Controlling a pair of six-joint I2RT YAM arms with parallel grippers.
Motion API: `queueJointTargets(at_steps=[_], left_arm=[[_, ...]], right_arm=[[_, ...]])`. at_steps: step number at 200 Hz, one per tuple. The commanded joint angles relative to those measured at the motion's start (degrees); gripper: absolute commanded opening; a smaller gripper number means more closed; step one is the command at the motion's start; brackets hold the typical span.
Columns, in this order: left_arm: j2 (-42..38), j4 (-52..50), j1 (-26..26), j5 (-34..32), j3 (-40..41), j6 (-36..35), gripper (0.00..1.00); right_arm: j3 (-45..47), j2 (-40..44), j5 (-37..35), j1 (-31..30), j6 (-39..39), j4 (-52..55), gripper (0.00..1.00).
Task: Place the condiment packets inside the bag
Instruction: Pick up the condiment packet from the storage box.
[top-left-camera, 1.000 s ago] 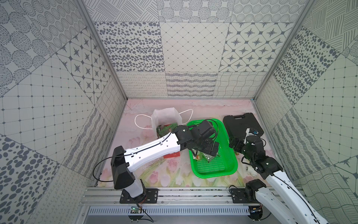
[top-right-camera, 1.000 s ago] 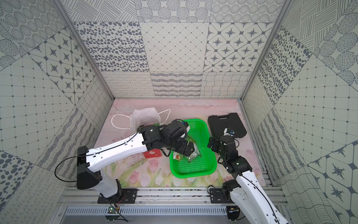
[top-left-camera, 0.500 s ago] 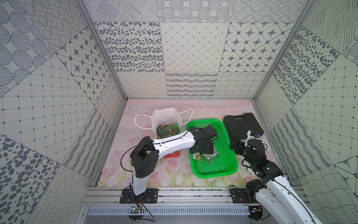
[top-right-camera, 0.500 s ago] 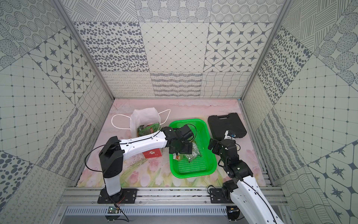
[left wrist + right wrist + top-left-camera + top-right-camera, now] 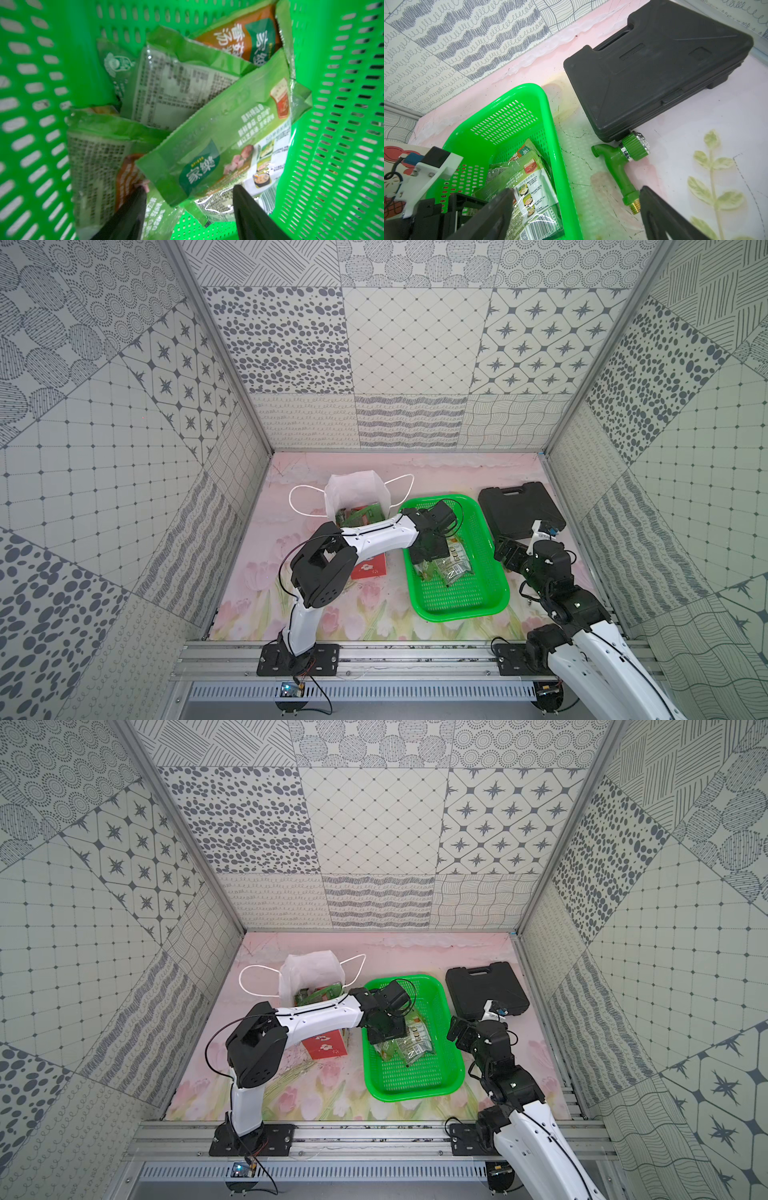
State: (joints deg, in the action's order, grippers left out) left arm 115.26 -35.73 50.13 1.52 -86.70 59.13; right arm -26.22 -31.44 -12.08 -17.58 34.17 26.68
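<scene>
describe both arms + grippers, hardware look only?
Matching pair: left arm and right arm have white shell links, black joint housings, thin black cables looping outside, black base plates on an aluminium rail. The left gripper and right gripper have plain black tapered fingers. No markings legible.

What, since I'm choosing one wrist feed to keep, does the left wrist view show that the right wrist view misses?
Only the left wrist view: the lower layers in the pile of condiment packets, and the jaws of the left gripper, open over them. Only the right wrist view: the black case, the green tap fitting and the open right gripper. Both: the green basket and the top packet with food photos.
</scene>
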Motion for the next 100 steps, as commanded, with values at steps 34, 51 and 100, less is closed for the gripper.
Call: queueJointTargets(at_steps=[34,51,100], left_arm=[[-1.6,21.9,-0.8,6.9,4.5,-2.6,0.66],[-1.7,26.8,-0.8,10.2,5.3,-3.1,0.64],[-2.2,35.3,-0.7,15.1,6.7,-3.6,0.55]], right_arm=[[0.6,0.9,-0.3,0.2,0.5,-2.3,0.97],[0.5,1.0,-0.3,0.3,0.5,-2.4,0.97],[0.5,1.3,-0.4,0.2,0.4,-2.4,0.97]])
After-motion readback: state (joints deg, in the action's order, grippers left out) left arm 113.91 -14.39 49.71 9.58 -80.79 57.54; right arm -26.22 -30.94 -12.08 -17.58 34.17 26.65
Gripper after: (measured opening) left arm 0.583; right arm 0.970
